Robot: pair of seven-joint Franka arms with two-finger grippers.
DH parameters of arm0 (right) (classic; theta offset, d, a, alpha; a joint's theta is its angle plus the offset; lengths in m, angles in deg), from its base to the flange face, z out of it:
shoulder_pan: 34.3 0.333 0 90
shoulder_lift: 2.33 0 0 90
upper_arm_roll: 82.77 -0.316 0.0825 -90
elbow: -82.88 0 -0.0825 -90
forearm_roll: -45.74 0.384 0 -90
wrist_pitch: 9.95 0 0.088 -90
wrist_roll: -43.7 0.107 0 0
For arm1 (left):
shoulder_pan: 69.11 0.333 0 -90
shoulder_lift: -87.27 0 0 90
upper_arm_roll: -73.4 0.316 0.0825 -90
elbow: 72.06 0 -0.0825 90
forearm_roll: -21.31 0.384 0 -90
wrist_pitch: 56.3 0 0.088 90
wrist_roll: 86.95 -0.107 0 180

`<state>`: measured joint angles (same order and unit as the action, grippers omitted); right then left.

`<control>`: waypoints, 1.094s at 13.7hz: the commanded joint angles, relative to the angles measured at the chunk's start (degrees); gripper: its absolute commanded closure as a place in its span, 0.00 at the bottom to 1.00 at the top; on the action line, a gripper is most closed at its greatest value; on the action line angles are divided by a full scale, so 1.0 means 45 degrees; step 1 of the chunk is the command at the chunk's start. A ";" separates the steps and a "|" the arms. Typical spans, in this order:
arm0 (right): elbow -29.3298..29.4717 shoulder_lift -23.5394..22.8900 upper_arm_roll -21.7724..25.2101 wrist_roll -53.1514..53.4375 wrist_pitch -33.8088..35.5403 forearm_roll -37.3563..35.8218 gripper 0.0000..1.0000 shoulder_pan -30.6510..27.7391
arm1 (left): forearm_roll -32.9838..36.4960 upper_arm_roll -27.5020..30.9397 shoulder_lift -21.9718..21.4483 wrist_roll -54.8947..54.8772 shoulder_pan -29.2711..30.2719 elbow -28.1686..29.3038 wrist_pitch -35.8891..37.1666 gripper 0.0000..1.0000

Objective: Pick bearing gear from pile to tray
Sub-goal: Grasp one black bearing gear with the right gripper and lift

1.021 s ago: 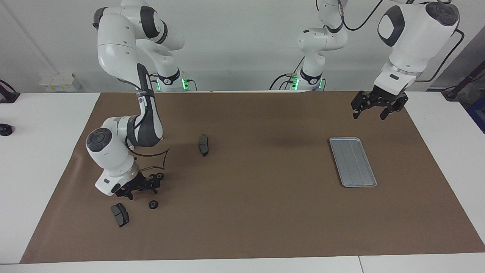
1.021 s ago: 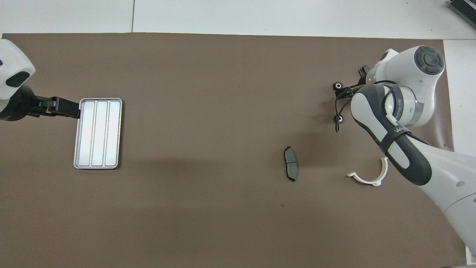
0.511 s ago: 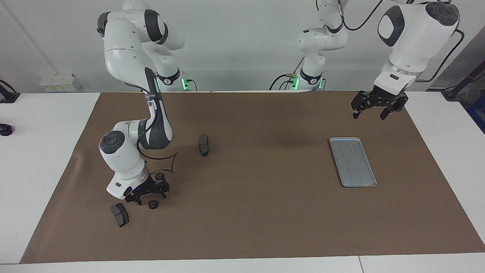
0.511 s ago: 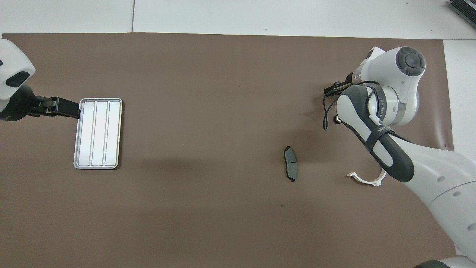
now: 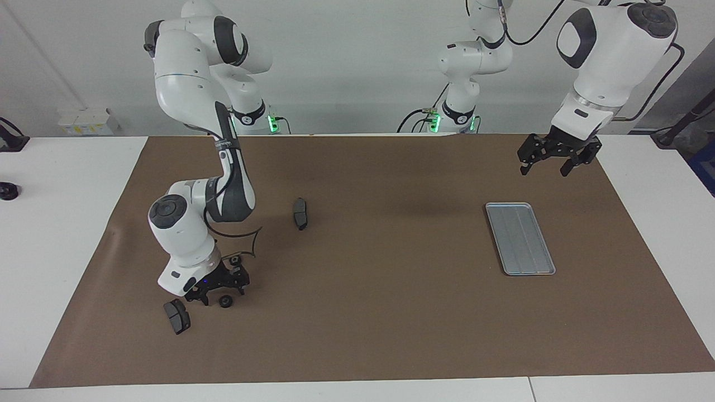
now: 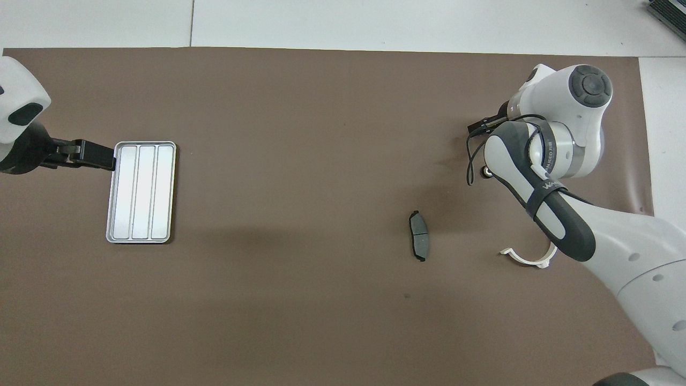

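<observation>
The pile lies at the right arm's end of the brown mat. One small black gear [image 5: 225, 301] sits on the mat, a second gear [image 5: 235, 260] nearer to the robots and also seen in the overhead view [image 6: 487, 171]. My right gripper [image 5: 222, 295] is open and low over the first gear, one finger on each side of it; I cannot tell whether it touches. The arm hides this gripper and gear from above. The silvery tray [image 5: 519, 238] [image 6: 140, 192] lies at the left arm's end. My left gripper [image 5: 544, 169] waits open in the air over the mat beside the tray.
A dark brake pad [image 5: 176, 316] lies right beside the right gripper. Another brake pad [image 5: 300, 213] [image 6: 419, 236] lies toward the mat's middle. A white half-ring [image 6: 530, 257] lies nearer to the robots, partly under the right arm. A black cable [image 5: 240, 234] loops off the right wrist.
My right gripper has shifted a little, still low, to over the gear. In the overhead view the arm now covers that gear. The left arm has not moved.
</observation>
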<state>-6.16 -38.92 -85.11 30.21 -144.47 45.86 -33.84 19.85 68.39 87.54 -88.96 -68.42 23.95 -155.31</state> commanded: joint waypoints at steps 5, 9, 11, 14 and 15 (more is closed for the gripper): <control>0.0255 -0.0228 -0.0028 -0.0246 -0.0437 -0.0085 0.39 -0.0004 | -0.0047 -0.0096 -0.0354 0.0038 0.0177 0.0364 0.0028 0.00; 0.0235 -0.0228 -0.0028 -0.0246 -0.0655 0.0014 0.49 0.0250 | -0.0066 -0.0096 -0.0354 0.0038 0.0177 0.0364 0.0028 0.00; 0.0235 -0.0228 -0.0028 -0.0246 -0.0655 0.0014 0.53 0.0250 | -0.0066 -0.0096 -0.0354 0.0038 0.0177 0.0364 0.0028 0.00; 0.0196 -0.0228 -0.0028 -0.0246 -0.0635 0.0014 0.58 0.0250 | -0.0047 -0.0096 -0.0354 0.0038 0.0177 0.0364 0.0028 0.00; 0.0177 -0.0208 -0.0028 -0.0246 -0.0596 -0.0005 0.60 0.0250 | -0.0046 -0.0096 -0.0354 0.0038 0.0177 0.0364 0.0028 0.00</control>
<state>-6.05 -39.03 -85.06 30.21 -146.46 45.85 -32.41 19.85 68.39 87.54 -88.96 -68.42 23.95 -155.31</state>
